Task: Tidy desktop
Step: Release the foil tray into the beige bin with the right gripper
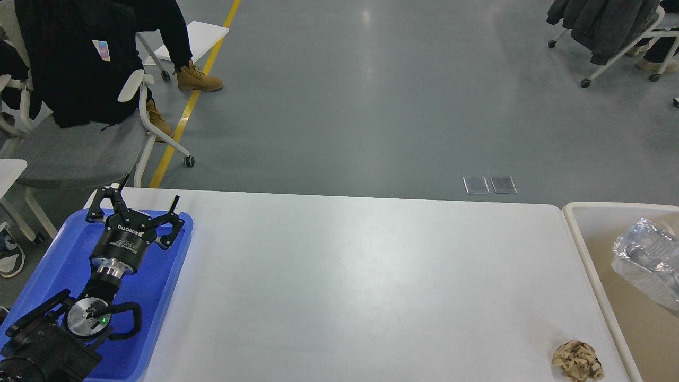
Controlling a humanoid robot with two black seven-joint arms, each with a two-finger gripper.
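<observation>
The desktop (350,286) is a wide white tabletop with rounded corners. A crumpled brown paper ball (577,360) lies on it near the front right corner. A crushed clear plastic bottle (647,262) is held over the beige-bottomed bin (586,244) at the right. My left gripper (146,197) is open and empty, held above the far end of the blue tray (159,297) at the left. My right gripper is out of view.
A grey office chair (79,148) with a black jacket stands beyond the table's far left corner. A person's boots (197,79) are on the floor behind it. Another chair with coats (604,26) stands far right.
</observation>
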